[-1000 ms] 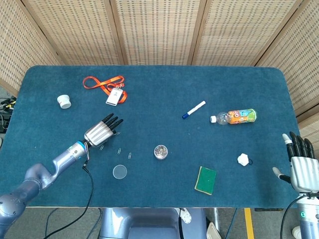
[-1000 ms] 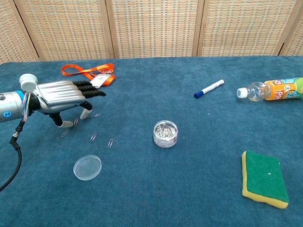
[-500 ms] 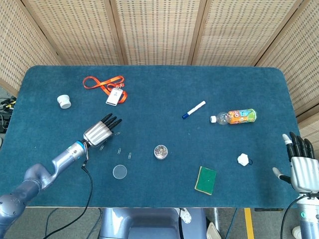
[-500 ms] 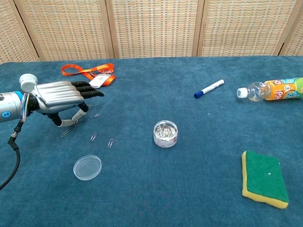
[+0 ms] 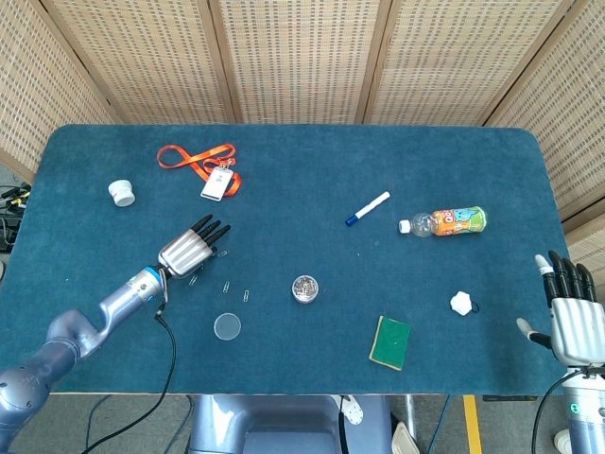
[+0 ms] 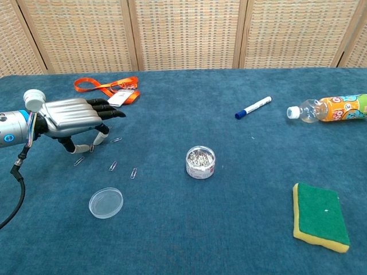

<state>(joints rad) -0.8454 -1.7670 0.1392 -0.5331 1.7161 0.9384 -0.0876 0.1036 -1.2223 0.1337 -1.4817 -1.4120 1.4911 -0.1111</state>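
Observation:
My left hand [image 5: 191, 250] hovers low over the blue table at the left, fingers stretched forward and apart. Its thumb [image 6: 100, 136] points down just above several loose paper clips [image 6: 113, 166]. It holds nothing. A small clear jar of paper clips [image 6: 200, 162] stands to its right, near the middle. The jar's clear lid [image 6: 106, 203] lies flat nearer the front edge. My right hand [image 5: 570, 314] hangs beyond the table's right edge with its fingers straight, and it is empty.
An orange lanyard [image 5: 194, 157] with a white badge [image 5: 217, 184] lies behind the left hand. A white cap [image 5: 122, 193] sits far left. A blue-capped marker [image 5: 368, 208], an orange bottle [image 5: 444, 222], a green-and-yellow sponge [image 5: 390, 342] and a white crumpled lump [image 5: 461, 304] lie to the right.
The left thumb has shifted slightly above the paper clips. The rest of the hand, the right hand and the objects have stayed put.

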